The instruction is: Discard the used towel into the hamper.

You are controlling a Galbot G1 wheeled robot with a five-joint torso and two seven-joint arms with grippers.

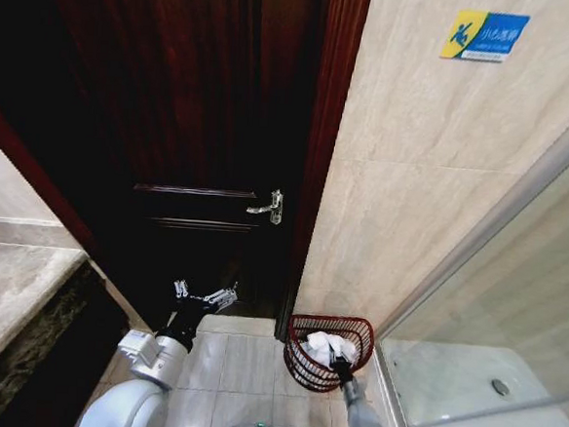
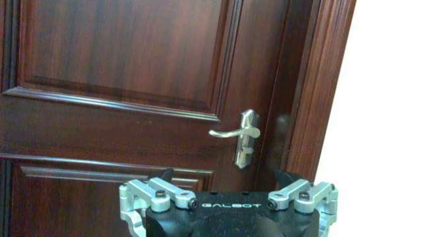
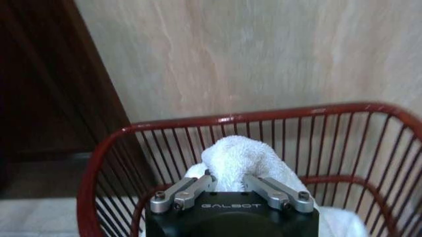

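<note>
Head view: high up, looking steeply down and forward at the floor, the dark wooden door (image 1: 203, 120), the tiled wall (image 1: 435, 156) and the hamper (image 1: 329, 351) far below.

Left wrist view: looks along the left gripper (image 2: 228, 180) straight at the door (image 2: 118, 74), close, with the door handle (image 2: 240, 134) just ahead.

Right wrist view: looks over the right gripper (image 3: 231, 180) into the hamper (image 3: 165, 126) at very short range, facing the wall (image 3: 264, 54).

Shared: door and handle (image 1: 268, 208) by head and left wrist; hamper and wall by head and right wrist.
</note>
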